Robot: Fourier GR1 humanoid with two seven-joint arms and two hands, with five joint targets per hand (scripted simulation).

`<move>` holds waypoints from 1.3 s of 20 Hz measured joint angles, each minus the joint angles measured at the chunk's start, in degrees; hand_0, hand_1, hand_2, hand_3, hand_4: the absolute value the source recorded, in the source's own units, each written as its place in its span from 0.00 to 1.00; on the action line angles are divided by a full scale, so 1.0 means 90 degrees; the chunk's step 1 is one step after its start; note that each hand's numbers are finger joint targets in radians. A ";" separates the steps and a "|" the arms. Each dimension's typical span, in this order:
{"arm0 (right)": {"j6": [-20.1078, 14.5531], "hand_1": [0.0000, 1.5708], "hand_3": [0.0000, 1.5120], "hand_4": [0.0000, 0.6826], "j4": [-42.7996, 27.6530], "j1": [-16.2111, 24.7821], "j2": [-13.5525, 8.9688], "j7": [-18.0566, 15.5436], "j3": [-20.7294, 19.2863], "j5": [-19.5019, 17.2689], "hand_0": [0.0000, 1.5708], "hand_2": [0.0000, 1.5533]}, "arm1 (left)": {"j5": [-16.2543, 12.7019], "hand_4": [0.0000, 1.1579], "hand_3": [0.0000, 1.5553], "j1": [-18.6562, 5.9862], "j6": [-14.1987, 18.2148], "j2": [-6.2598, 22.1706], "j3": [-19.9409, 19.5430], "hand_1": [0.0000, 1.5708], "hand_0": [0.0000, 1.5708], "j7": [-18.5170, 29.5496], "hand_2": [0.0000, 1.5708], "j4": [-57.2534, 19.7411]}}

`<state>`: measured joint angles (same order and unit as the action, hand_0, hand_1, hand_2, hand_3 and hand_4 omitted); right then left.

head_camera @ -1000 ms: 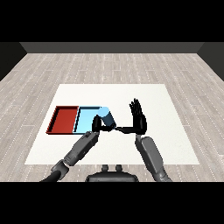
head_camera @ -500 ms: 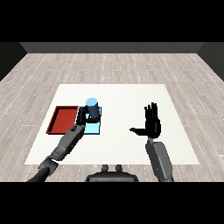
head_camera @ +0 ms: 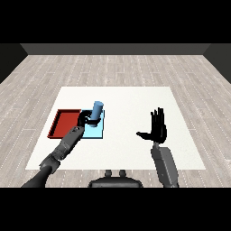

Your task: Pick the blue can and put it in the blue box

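Note:
The blue can (head_camera: 97,111) stands slightly tilted over the light blue tray (head_camera: 97,131); its foot is hidden, so contact with the tray cannot be told. My left hand (head_camera: 84,119) is curled round the can's lower part from the left. Beside the blue tray on the left lies the red tray (head_camera: 63,123). My right hand (head_camera: 156,128) is raised above the table at the right, fingers straight and spread, holding nothing.
Both trays lie side by side on the white table (head_camera: 131,103), near its left front part. My left forearm (head_camera: 66,145) reaches in over the red tray's near right corner.
The left hand has kept the can over the blue tray, shifting slightly. The right hand has stayed raised and open at the right.

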<state>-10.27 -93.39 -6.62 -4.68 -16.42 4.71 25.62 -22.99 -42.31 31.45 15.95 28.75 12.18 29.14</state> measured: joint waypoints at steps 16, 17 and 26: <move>0.0269 0.00 0.00 0.00 0.0728 -0.0020 0.0019 -0.0376 -0.0309 0.0012 0.00 0.00 | 0.0076 0.00 0.00 -0.0705 -0.0249 -0.0648 -0.0481 0.00 0.00 -0.1229 0.00 -0.2841; 0.0316 0.00 0.00 0.00 0.0805 -0.0024 0.0025 -0.0438 -0.0335 0.0020 0.00 0.00 | 0.0110 0.00 0.00 -0.0719 -0.0352 -0.0648 -0.0475 0.00 0.00 -0.1242 0.00 -0.2922; 0.0466 0.00 0.00 0.00 0.0747 0.0000 0.0045 -0.0471 -0.0357 0.0014 0.00 0.00 | 0.0216 0.00 0.00 -0.0808 -0.0195 -0.0660 -0.0666 0.00 0.00 -0.0931 0.00 -0.2985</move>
<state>-6.08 -86.67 -6.62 -4.28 -20.66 1.49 25.75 -21.05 -49.58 29.69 10.01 22.76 3.80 2.27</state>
